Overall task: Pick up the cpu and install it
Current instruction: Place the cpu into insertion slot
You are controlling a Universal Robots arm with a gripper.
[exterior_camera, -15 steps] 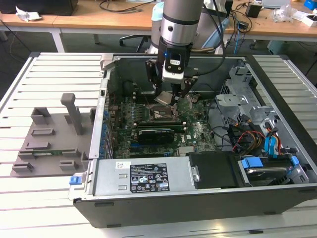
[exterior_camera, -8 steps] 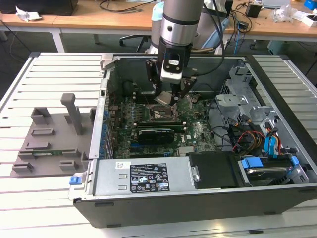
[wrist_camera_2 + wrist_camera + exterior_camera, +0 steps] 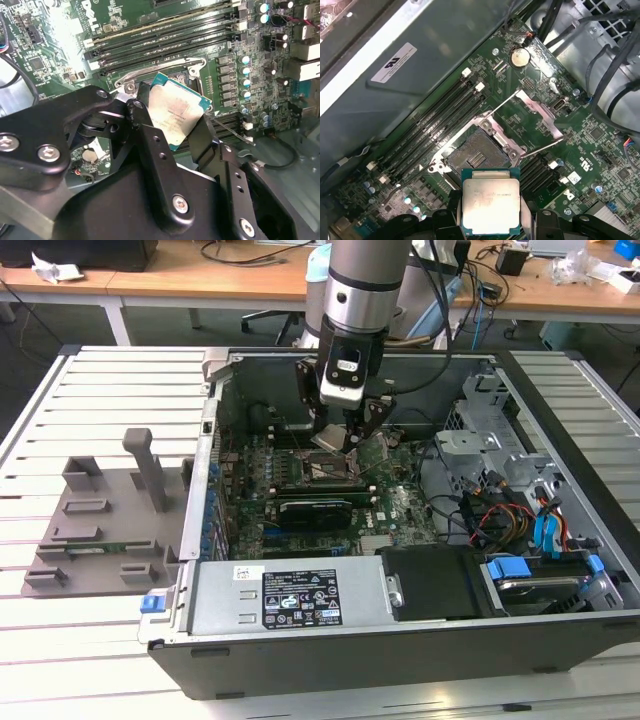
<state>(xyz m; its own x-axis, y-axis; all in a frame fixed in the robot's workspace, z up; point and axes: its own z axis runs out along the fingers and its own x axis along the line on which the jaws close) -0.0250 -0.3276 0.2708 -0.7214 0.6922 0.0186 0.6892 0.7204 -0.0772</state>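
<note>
Below my pincer [image 3: 347, 436], closed on the cpu [image 3: 491, 207], lies the open socket [image 3: 476, 156].
Pickup looks done; I judge the cpu not yet seated.

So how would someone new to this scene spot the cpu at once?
Look into the open computer case, above its green motherboard, where the arm's tool hangs. The cpu is the small flat square held in that tool, close to the open socket. Its silvery metal top with a teal edge sets it apart from the dark socket and green board.

Arm [image 3: 357, 285] reaches down, claw [image 3: 347, 435] pinching the cpu [image 3: 177, 112].
</note>
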